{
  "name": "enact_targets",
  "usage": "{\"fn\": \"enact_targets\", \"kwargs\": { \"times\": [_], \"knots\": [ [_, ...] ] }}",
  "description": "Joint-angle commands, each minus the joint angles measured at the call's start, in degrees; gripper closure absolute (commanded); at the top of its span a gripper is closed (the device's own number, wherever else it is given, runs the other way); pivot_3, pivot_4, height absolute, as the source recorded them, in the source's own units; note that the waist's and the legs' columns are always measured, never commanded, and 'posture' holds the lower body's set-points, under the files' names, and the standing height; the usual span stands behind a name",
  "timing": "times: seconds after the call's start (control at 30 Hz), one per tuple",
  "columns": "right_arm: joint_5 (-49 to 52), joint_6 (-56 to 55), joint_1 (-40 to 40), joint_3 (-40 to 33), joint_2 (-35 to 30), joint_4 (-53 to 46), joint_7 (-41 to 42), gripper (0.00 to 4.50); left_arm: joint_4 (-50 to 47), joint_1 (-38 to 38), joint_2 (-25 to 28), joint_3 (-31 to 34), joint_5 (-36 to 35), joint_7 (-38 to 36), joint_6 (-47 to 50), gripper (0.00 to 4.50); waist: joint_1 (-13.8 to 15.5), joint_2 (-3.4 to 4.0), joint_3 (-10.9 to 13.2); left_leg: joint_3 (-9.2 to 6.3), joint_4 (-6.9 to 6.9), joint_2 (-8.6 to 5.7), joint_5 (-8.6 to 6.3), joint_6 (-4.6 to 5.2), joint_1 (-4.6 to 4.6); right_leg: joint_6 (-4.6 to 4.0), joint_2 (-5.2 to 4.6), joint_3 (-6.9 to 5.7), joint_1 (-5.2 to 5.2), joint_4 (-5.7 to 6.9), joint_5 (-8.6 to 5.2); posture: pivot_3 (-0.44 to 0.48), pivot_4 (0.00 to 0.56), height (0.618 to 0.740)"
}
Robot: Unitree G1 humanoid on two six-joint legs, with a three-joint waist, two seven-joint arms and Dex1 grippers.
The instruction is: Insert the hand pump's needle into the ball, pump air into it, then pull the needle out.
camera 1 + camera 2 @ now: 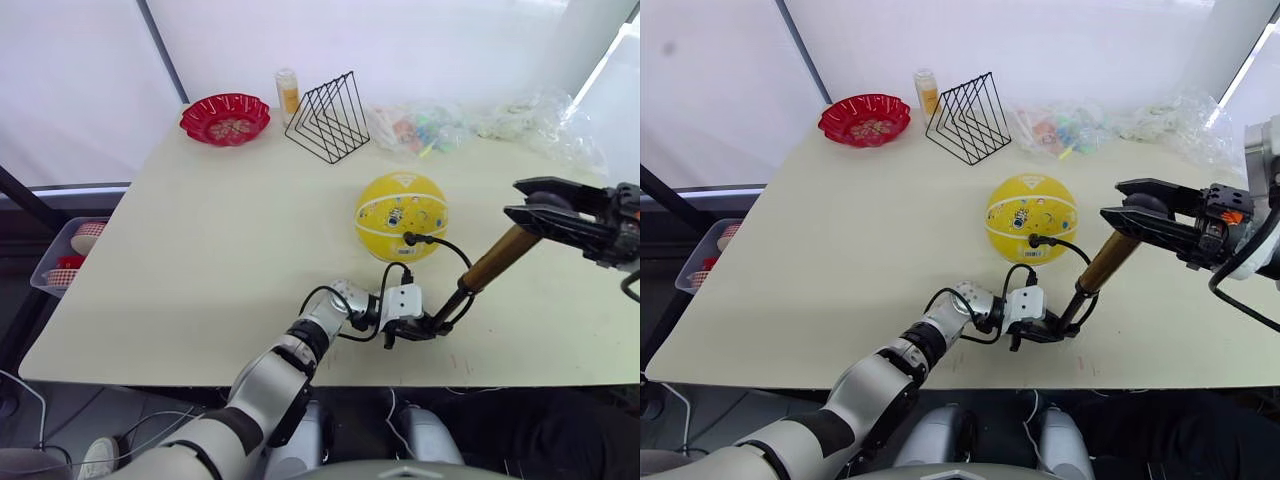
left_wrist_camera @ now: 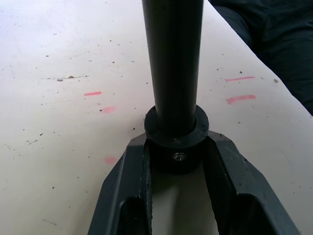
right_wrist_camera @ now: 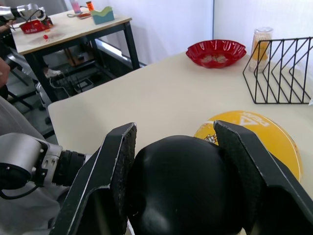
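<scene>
**Pump braced at both ends, needle seated in the ball**

The hand pump [image 1: 497,258] stood tilted over the front of the counter [image 1: 200,260], its gold barrel slanting up toward the robot's right. The left gripper [image 1: 418,328] had its jaws closed on the pump's black base cap, pinning that end against the counter near the front edge; the left wrist view showed the collar wedged between the two fingers [image 2: 127,186]. The right gripper [image 1: 1140,215] had its jaws on either side of the rounded black handle at the top, and looked clamped on it. The thin black hose [image 1: 455,253] looped from the base up to the yellow ball [image 1: 401,215], where the needle [image 1: 409,238] and its black fitting met the ball's near side, apparently already in the valve. A red bowl [image 1: 225,118], a wire rack [image 1: 326,116] and a small bottle [image 1: 288,92] stood close together at the far edge.

The risks I judged from there: the ball rested free on the counter, so a hard stroke could tug the hose, roll the ball and bend or unseat the needle. The base grip was narrow, and an off-axis push on the handle might slip the cap out of the left jaws.
</scene>
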Motion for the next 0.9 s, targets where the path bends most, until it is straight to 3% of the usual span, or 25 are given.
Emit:
{"fn": "enact_targets", "kwargs": {
  "times": [0.03,0.27,0.43,0.53,0.73,0.8,0.9],
  "knots": [
    [-8.2,-3.6,5.4,4.4,4.1,-2.2,1.0,2.45,4.7,2.6,2.2,-2.9,3.7,-0.8,2.2,3.51,-0.1,-0.25,-0.2,-0.02,-0.01,0.00,0.00,0.00,0.03,0.00,0.02,-0.02,0.04,0.00,0.00,0.000,0.150,0.737],
    [-29.0,-16.7,13.0,21.0,11.9,3.5,5.3,2.45,4.8,2.5,2.2,-2.9,3.8,-0.3,2.2,3.51,-0.2,-0.95,-0.9,-0.05,0.04,0.12,0.00,-0.01,0.27,-0.02,0.17,0.04,0.13,0.08,0.00,0.000,0.150,0.737],
    [-38.2,-25.2,13.8,27.2,15.8,8.8,7.3,2.45,4.9,2.4,2.3,-2.8,3.9,-0.1,2.1,3.51,-0.3,-1.01,-1.1,-0.10,0.03,0.19,0.01,-0.02,0.28,-0.05,0.28,0.03,0.13,0.08,-0.01,0.000,0.150,0.737],
    [-36.0,-25.4,12.1,24.9,16.5,7.7,7.7,2.45,4.9,2.6,2.3,-2.8,3.8,-0.1,2.1,3.51,-0.2,-0.95,-1.1,-0.10,0.03,0.19,0.02,-0.04,0.27,-0.05,0.27,0.02,0.13,0.08,-0.01,0.000,0.150,0.737],
    [-23.5,-19.3,7.0,13.7,12.2,2.6,7.6,2.45,4.9,2.6,2.3,-2.8,3.8,-0.1,2.1,3.51,-0.1,-0.62,-0.9,-0.09,0.04,0.15,0.03,-0.05,0.19,-0.05,0.16,0.02,0.06,0.07,-0.01,0.000,0.150,0.737],
    [-18.6,-16.4,4.8,9.4,9.6,1.4,7.0,2.45,5.0,2.5,2.2,-2.8,3.8,0.0,2.1,3.51,-0.1,-0.04,-0.5,-0.05,0.05,0.11,0.03,-0.05,0.11,-0.04,0.10,0.05,0.05,0.07,0.00,0.000,0.150,0.737],
    [-12.0,-12.5,1.7,3.8,6.0,0.8,5.5,2.45,4.9,2.5,2.2,-2.8,3.7,-0.1,2.1,3.51,0.0,0.18,-0.3,-0.04,0.05,0.07,0.03,-0.05,0.06,-0.03,0.07,0.03,0.02,0.07,0.00,0.000,0.150,0.737]
  ]
}}
